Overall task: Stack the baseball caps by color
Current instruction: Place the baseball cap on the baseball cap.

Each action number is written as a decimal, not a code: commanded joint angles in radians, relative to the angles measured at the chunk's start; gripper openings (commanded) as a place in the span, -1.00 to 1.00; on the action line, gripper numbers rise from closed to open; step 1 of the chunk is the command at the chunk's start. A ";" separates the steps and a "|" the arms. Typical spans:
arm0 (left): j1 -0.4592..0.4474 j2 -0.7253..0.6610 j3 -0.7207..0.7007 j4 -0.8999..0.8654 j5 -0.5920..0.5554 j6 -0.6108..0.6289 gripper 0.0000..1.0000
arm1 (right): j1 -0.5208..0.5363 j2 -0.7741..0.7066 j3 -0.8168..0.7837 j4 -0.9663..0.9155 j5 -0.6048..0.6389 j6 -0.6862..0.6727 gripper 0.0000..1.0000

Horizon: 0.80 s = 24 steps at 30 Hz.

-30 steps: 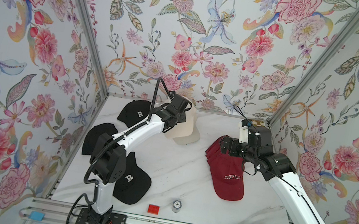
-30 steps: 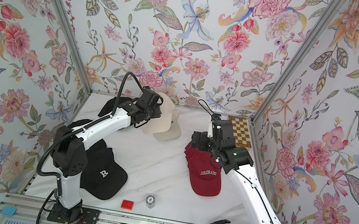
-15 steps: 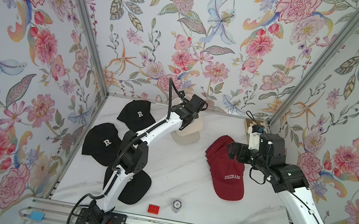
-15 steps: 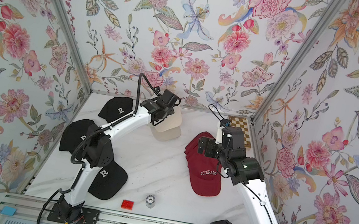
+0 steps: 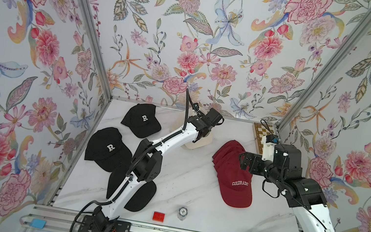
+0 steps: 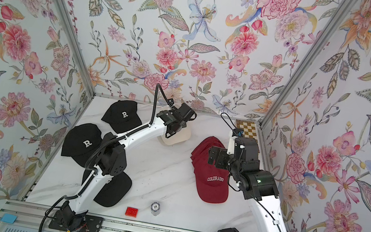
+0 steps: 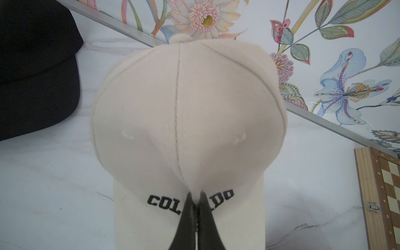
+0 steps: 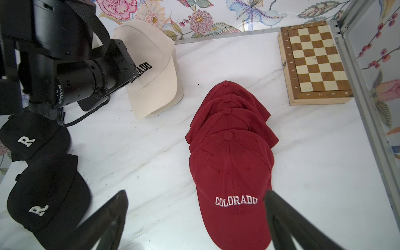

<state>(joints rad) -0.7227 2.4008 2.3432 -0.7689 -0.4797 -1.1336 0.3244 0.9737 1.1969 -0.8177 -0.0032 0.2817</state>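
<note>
Entry. Over the last second my right arm has pulled back from the maroon stack (image 8: 231, 164). The right jaws stand wide and empty above the front cap's brim. All four maroon caps lie shingled, crowns overlapping, near the chessboard (image 8: 313, 62). I judge that colour finished.

My left arm has swung to the right with the top cream cap. The left jaws are closed narrow, pinching the front of the top cream cap (image 7: 188, 121) right at its black lettering. It lies over the second cream cap (image 8: 181, 95), whose brim edge shows beneath. I cannot tell whether the top one is fully seated.

Remaining, on the left of the bench (image 5: 192, 187): the back black cap (image 5: 143, 119), the middle black cap (image 5: 109, 147) and the near black cap (image 5: 143, 198), which is partly under my left elbow. None are stacked. Likely next step: release cream, then start on black.
</note>
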 commanded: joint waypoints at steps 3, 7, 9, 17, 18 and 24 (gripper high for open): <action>0.006 0.055 0.048 -0.011 -0.041 0.021 -1.00 | -0.006 -0.007 -0.004 -0.026 -0.013 0.017 0.97; 0.014 0.071 0.044 -0.005 -0.030 0.025 -1.00 | -0.007 -0.009 -0.006 -0.029 -0.009 0.021 0.97; 0.017 0.079 0.041 0.001 -0.031 0.024 -1.00 | -0.005 -0.013 -0.009 -0.029 -0.009 0.025 0.97; 0.034 0.104 0.004 0.046 -0.021 0.034 -1.00 | -0.006 -0.029 -0.016 -0.043 0.009 0.038 0.97; 0.038 0.107 0.001 0.052 -0.018 0.037 -1.00 | -0.005 -0.030 -0.018 -0.044 0.010 0.040 0.97; 0.059 0.121 -0.023 0.075 0.009 0.034 -1.00 | -0.005 -0.041 -0.026 -0.052 0.018 0.059 0.97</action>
<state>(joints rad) -0.6819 2.4969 2.3413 -0.7090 -0.4751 -1.1122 0.3237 0.9421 1.1877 -0.8455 -0.0071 0.3195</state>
